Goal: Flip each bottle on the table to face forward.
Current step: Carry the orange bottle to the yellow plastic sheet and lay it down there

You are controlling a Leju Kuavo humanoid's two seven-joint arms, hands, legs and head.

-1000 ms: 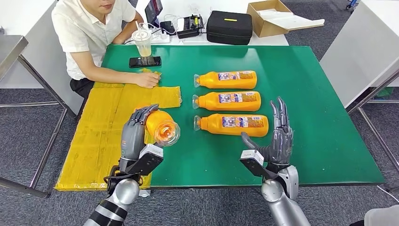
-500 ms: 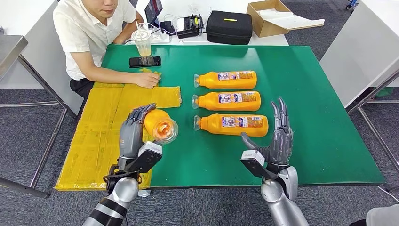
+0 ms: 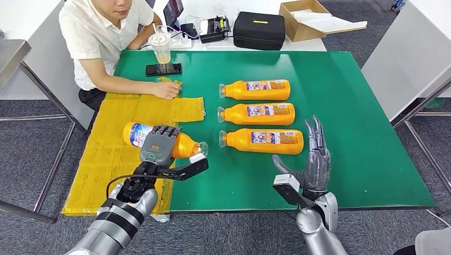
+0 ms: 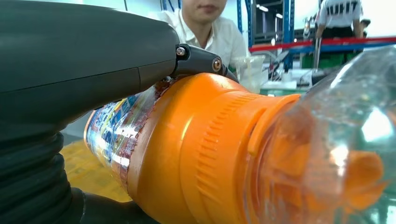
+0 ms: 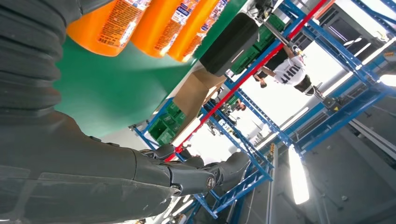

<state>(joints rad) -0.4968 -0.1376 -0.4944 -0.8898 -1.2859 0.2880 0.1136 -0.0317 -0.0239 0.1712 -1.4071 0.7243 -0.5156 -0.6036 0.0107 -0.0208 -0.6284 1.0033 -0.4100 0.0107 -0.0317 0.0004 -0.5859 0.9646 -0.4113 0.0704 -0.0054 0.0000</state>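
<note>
My left hand (image 3: 158,147) is wrapped over the middle of the fourth bottle (image 3: 159,142), fingers curled down across its orange body, and the left wrist view shows the clear cap and ribbed orange neck just beyond my index finger. That bottle is held on its side above the seam between the yellow mat (image 3: 106,159) and the green table (image 3: 361,159), cap toward 3 o'clock, base and label end toward 9 o'clock. My right hand (image 3: 314,159) is empty, fingers straight and spread, pointing to 12 o'clock, just beside the base end of the nearest bottle (image 3: 263,140) in the row.

At 2 to 3 o'clock from my left hand, three bottles lie parallel, labels up, caps to 9 o'clock: the nearest, the middle bottle (image 3: 258,113) and the far bottle (image 3: 257,89). A person's hand (image 3: 165,90) rests on the mat at 12 o'clock, with a phone (image 3: 164,69) and a drink cup (image 3: 161,48) beyond.

I judge I am on the last bottle, turning it. Its label faces up beside my fingers. Next I would settle it flat, label showing, then let go without rolling it
</note>
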